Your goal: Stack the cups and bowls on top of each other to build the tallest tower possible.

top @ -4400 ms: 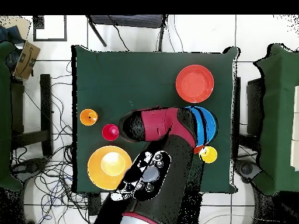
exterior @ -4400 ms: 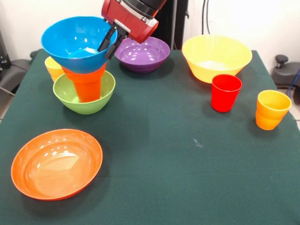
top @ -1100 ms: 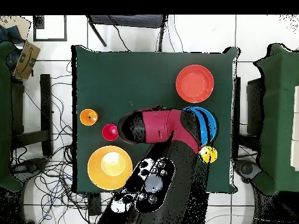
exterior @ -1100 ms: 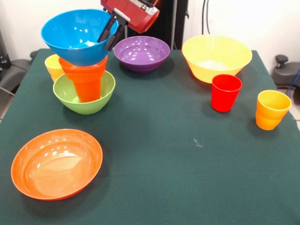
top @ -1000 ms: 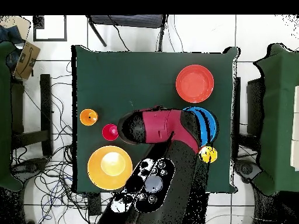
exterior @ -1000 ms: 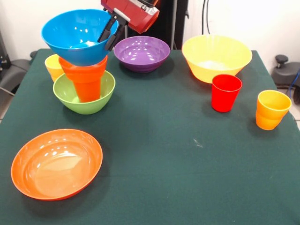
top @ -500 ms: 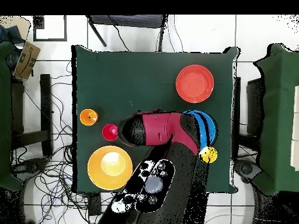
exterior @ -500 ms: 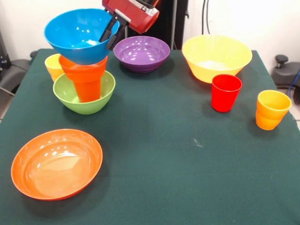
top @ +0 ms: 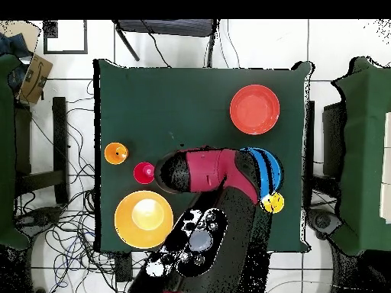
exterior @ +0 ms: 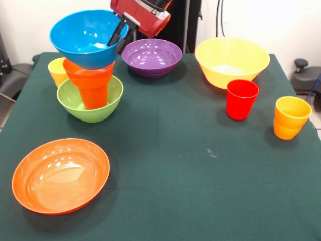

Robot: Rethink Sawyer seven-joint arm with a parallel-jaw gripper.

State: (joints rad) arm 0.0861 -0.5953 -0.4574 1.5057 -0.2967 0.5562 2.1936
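Gripper (exterior: pixel 120 37) clamped on rim of blue bowl (exterior: pixel 85 39) at upper left, above orange cup (exterior: pixel 92 85) standing in green bowl (exterior: pixel 90 103).

I can read no text, label, brand, number or sign anywhere: nothing legible on the glossy plastic bowls and cups, the green tablecloth, or the red arm housing.

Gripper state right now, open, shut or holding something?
Tool: shut on the blue bowl, pinching its rim above the orange cup.
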